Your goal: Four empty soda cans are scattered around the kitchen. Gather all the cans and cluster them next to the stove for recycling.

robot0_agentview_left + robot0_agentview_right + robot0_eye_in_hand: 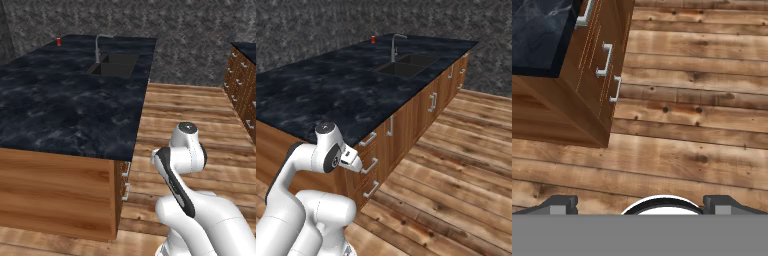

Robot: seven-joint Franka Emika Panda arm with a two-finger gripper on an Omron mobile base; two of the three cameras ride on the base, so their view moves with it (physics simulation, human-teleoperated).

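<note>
Facing floor, spread end effector (pixel 640 205), well apart from seemingly red soda can (pixel 59 42).

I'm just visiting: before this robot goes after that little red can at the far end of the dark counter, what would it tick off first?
1. Target in sight: small red soda can stands upright on the far corner of the dark marble counter: ok.
2. Two-finger gripper open and holding nothing: ok.
3. Can within reach: arm is folded near the counter's near end, can far off: not ok.
4. Wooden plank floor alongside the counter free for driving: ok.
5. Stove located: cannot tell.
</note>
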